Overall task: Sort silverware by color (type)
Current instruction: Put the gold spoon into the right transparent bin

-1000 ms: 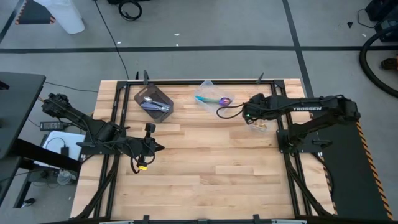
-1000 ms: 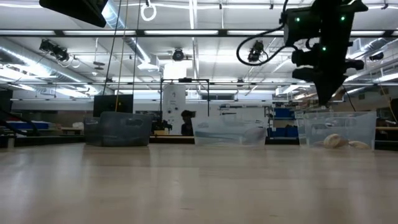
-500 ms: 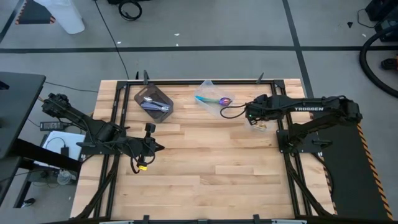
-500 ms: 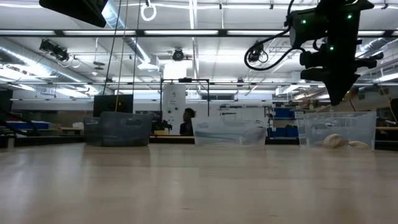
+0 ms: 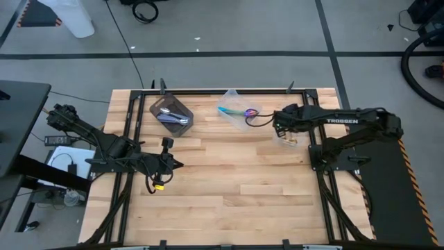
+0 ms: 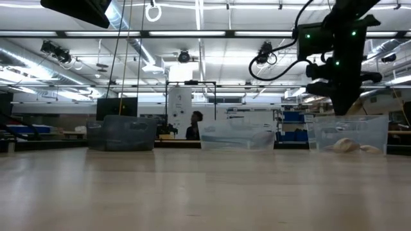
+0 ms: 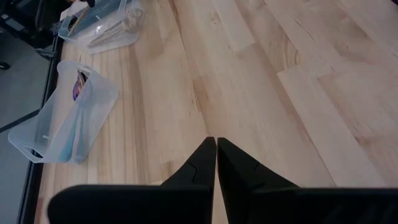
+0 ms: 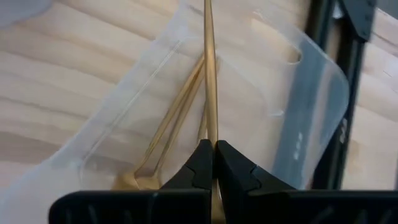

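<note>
While the right gripper (image 8: 214, 152) hangs over the clear plastic tub (image 8: 311, 118) at the table's right edge, its fingers pinch a slim gold metal spoon (image 8: 209, 74) above other gold spoons (image 8: 168, 137); the left gripper (image 7: 216, 144) rests closed, empty, mid-left.

Three tubs crowd the table's (image 5: 229, 187) far edge: a dark tub (image 5: 171, 112) far left, a clear tub (image 5: 236, 110) mid-edge, another clear tub (image 5: 288, 139) toward the right edge. The table's middle and near half lie open wood.
</note>
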